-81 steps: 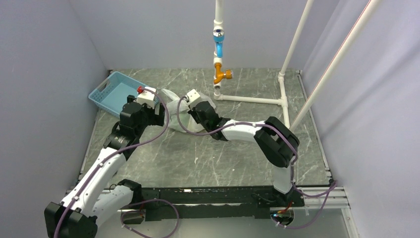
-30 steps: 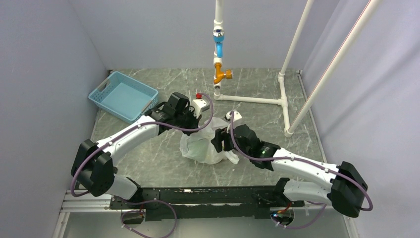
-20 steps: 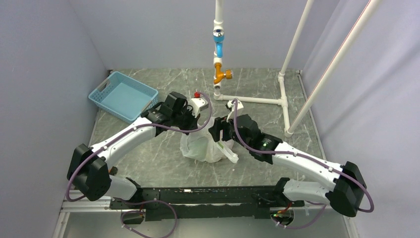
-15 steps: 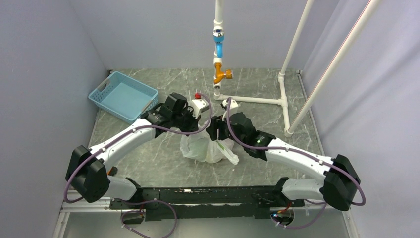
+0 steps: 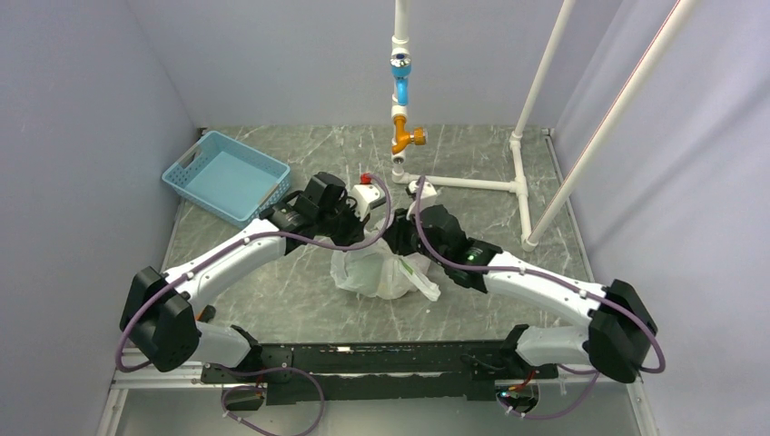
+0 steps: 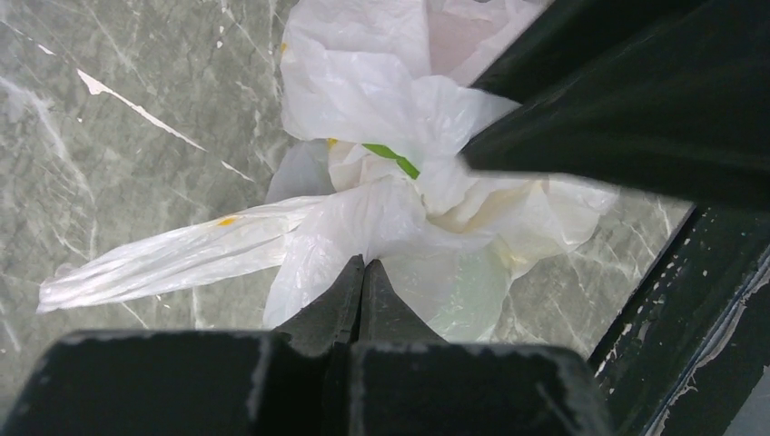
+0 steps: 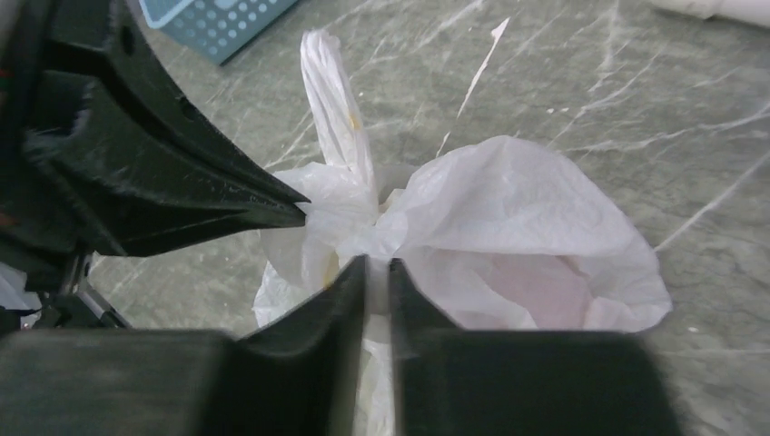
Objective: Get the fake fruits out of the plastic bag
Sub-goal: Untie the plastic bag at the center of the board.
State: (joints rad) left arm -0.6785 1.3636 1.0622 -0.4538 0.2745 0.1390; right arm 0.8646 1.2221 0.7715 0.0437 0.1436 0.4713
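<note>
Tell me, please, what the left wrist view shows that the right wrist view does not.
Only the left wrist view shows the green printed mark on the plastic bag. Only the right wrist view shows the blue basket and a white pipe. Both show the bunched bag on the marble table, one loose handle sticking out, with the left hand pinching its film and the right hand still closing on it.

Shows thin, crinkly, translucent white film in the plastic bag (image 7: 508,209), faintly glossy along the folds. Under the bag, smooth grey marble-look table (image 5: 300,300), white-veined, low sheen. Behind and left of the bag, perforated light-blue plastic basket (image 5: 218,173), satin. At the bag, matt black hard-plastic fingers of left gripper (image 6: 363,263) and right gripper (image 7: 377,263), slightly grainy.
</note>
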